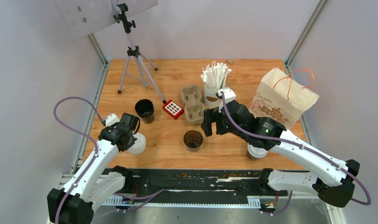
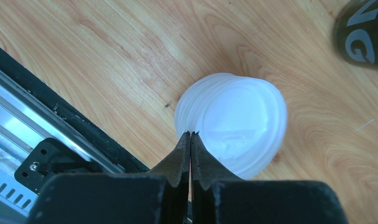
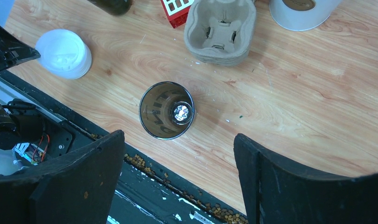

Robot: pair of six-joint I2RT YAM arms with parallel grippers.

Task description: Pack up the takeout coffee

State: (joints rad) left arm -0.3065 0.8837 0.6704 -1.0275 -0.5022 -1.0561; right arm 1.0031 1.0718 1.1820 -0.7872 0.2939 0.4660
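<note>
The left gripper (image 2: 190, 136) had its fingers (image 2: 179, 161) pressed together at the near rim of the lid stack (image 2: 238, 121), apparently nipping a lid for capping. The right gripper (image 3: 177, 140) hung spread wide above the near cup (image 3: 167, 110), which was uncapped. The far cup (image 1: 144, 110), also open, stood to its far left.

One camera looked down from high on the whole light wooden table (image 1: 168, 135). Both wrist cameras looked down closer, and both saw the stack of round white plastic lids (image 2: 238, 126) (image 3: 64, 52).
</note>
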